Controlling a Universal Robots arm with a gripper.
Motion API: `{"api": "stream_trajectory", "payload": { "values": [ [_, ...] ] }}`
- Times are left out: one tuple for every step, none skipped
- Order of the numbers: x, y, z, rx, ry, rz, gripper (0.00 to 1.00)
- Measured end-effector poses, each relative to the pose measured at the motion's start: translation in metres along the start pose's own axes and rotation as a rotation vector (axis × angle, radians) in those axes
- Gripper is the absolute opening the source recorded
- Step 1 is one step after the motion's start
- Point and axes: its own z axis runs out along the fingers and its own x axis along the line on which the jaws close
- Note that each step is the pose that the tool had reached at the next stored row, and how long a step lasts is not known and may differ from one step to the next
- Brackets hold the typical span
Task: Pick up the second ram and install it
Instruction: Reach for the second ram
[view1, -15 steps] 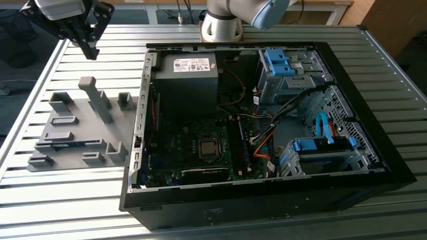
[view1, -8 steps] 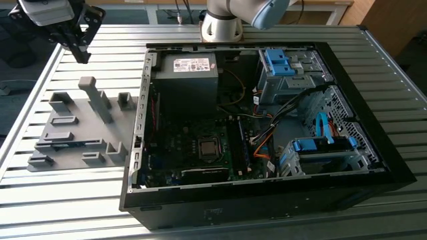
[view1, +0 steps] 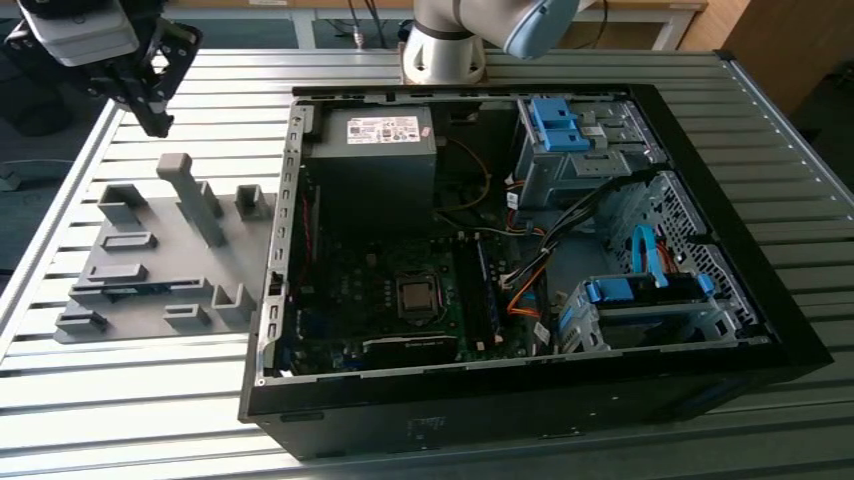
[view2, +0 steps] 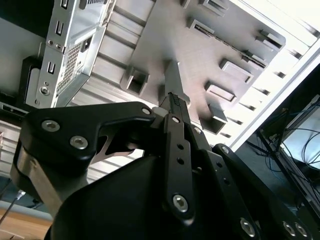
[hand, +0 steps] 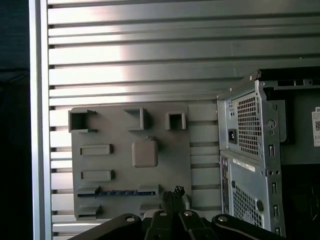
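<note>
The gripper (view1: 158, 124) hangs high over the far corner of the table, on the exterior view's left. Its black fingertips are drawn together to a point with nothing between them. In the first wrist view the camera looks straight down past them onto a grey holder plate (hand: 165, 150) with raised blocks and slots.

The second ram (hand: 117, 192) lies edge-up in a long slot of that plate, a thin dark strip with a bluish glint. In the exterior view it sits on the plate's near side, well apart from the gripper and far below it.

The step in hand looks like the reach toward the stick. To do it well, the jaws would need to open wide enough for the board's thin sides. The wrist should turn until the fingers straddle the strip across its length, centred over it. The descent should be straight and steer clear of the tall grey post (view1: 195, 196) standing on the plate.

The wrist points its fingers downward with a slight lean. The arm's pale base (view1: 446, 55) stands at the far edge of the slatted table (view1: 134, 400). It is behind the open computer case (view1: 284, 250), which lies just beside the plate.
</note>
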Motion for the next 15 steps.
{"api": "stream_trajectory", "payload": {
  "values": [
    [0.0012,-0.0011,0.0001,0.0001,0.0001,-0.001,0.11],
    [0.0025,-0.0022,0.0003,0.0001,0.0001,-0.001,0.11],
    [0.0042,-0.0032,0.0005,0.0,0.0,-0.002,0.11],
    [0.0064,-0.0042,0.0006,0.0001,0.0001,-0.002,0.11],
    [0.0095,-0.005,0.0007,0.0002,0.0002,-0.003,0.11],
    [0.0124,-0.0055,0.0008,0.0002,0.0002,-0.003,0.11],
    [0.0137,-0.0056,0.0009,0.0001,0.0001,-0.003,0.11],
    [0.0139,-0.0056,0.0009,0.0001,0.0001,-0.003,0.11],
    [0.0139,-0.0056,0.0009,0.0001,0.0001,-0.003,0.11],
    [0.0139,-0.0056,0.0009,0.0001,0.0001,-0.003,0.11],
    [0.014,-0.0056,0.0008,0.0001,0.0002,-0.003,0.11],
    [0.0141,-0.0056,0.0008,0.0002,0.0002,-0.003,0.11],
    [0.0141,-0.0056,0.0008,0.0001,0.0001,-0.003,0.11],
    [0.0141,-0.0056,0.0009,0.0001,0.0002,-0.003,0.11],
    [0.0143,-0.0056,0.0009,0.0001,0.0001,-0.003,0.11]
  ]
}}
